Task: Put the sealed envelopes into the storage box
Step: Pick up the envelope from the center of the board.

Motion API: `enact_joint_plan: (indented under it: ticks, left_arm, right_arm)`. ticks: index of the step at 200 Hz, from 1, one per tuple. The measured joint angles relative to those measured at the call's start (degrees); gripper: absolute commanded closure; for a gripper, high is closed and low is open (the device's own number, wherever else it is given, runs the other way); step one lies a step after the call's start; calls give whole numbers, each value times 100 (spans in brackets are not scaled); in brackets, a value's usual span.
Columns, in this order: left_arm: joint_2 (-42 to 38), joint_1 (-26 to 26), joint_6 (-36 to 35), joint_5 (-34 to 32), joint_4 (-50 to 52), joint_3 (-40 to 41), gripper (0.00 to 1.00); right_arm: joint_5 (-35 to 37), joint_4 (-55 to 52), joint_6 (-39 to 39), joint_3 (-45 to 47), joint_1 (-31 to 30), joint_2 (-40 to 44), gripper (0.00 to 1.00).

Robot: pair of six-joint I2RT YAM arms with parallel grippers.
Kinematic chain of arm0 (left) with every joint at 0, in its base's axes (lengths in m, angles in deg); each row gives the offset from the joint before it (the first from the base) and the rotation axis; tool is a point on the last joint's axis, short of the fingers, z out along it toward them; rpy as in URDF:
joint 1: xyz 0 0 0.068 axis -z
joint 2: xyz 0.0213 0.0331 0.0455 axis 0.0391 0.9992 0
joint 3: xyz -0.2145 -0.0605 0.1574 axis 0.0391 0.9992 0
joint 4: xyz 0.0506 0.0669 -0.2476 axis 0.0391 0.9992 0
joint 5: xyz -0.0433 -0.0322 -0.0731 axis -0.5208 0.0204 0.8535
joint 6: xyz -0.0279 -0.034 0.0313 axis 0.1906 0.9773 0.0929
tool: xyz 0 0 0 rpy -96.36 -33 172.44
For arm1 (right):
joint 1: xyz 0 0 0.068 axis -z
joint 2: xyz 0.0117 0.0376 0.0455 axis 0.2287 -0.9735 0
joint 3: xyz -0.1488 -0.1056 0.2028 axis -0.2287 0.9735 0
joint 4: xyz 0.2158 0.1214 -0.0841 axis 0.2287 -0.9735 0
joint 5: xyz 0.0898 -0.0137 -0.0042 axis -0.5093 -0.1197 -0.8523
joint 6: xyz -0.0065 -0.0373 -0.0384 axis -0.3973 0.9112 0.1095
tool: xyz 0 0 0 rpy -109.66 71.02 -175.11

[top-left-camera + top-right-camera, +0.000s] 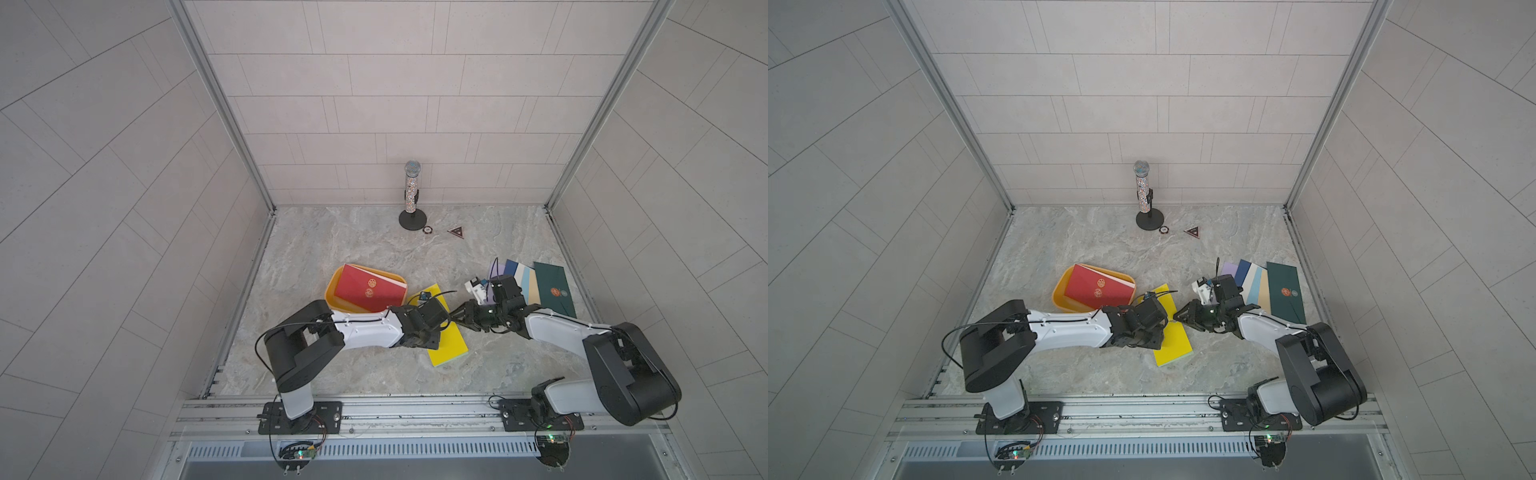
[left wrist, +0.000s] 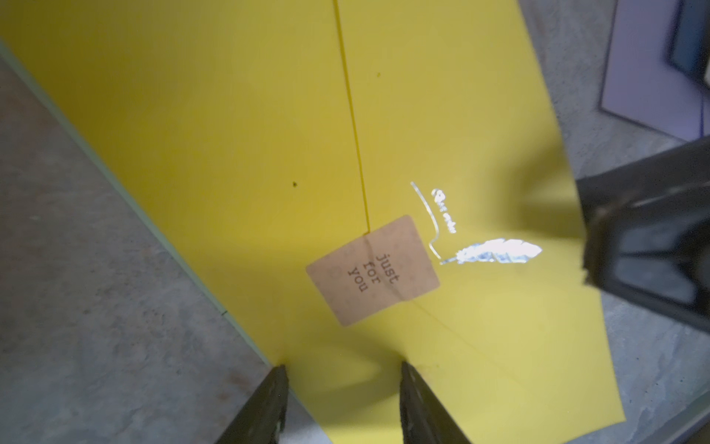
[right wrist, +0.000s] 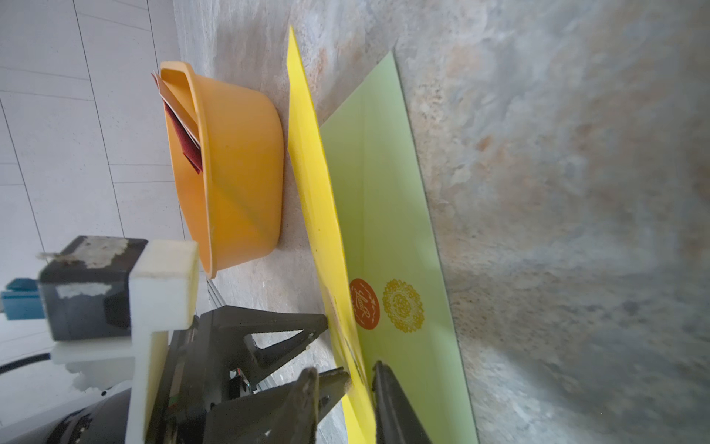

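The right gripper (image 3: pixel 361 374) pinches the raised edge of the yellow envelope (image 1: pixel 448 345), which tilts over a light green envelope (image 3: pixel 384 192) on the counter (image 1: pixel 353 241). The left gripper (image 2: pixel 342 368) stands spread over the yellow envelope. A red envelope (image 1: pixel 370 289) lies in the storage box (image 1: pixel 331 291) just beside it. Other envelopes (image 1: pixel 548 286) fan out near the right arm.

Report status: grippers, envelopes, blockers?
Left gripper open, over yellow envelope. Right gripper pinching its raised edge, green envelope beneath. Storage box holds red envelope. Left arm lies across envelope, beside box.
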Motion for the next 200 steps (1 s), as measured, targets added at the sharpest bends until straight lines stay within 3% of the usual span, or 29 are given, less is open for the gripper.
enact_joint_plan:
  ticks: [37,92,128,163,200]
  left_arm:
    - [0,0,0,50,-111,24,48]
    - [-22,-2,-2,92,-219,72,47]
    - [-216,2,-7,205,-166,122,40]
    - [-1351,2,-118,55,463,184,34]
    - [-2872,-70,-367,-800,1547,155,31]
  right_arm:
    - [4,-125,205,-11,-160,-9,79]
    - [17,-291,391,-70,-212,-140,100]
    - [330,-1069,669,-332,-245,262,100]
    - [1003,-2131,1189,-1040,-348,979,100]
    - [1613,-2804,1663,-1799,-640,1357,100]
